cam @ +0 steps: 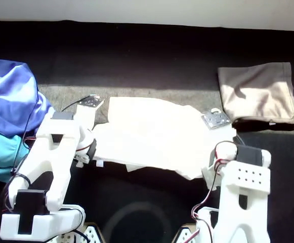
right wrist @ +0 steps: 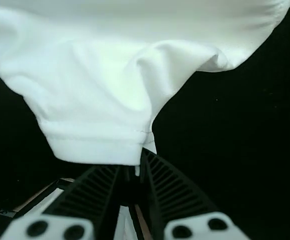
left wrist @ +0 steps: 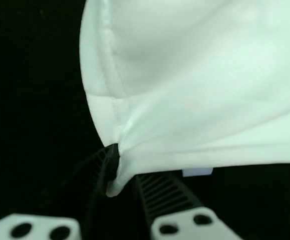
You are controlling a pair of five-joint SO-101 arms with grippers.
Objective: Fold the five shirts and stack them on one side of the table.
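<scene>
At centre, the white shirt [cam: 152, 134] lies rumpled

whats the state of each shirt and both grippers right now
white shirt: spread out mid-table, held at two edges
tan shirt: folded, on a dark shirt
dark shirt: lying under the tan one
blue shirt: unfolded, heaped
teal shirt: unfolded, under the blue one
left gripper: shut on the white shirt
right gripper: shut on the white shirt

Harsh glare on white shirt [cam: 152, 134], table [cam: 136, 50] dark; shadows deep
</scene>
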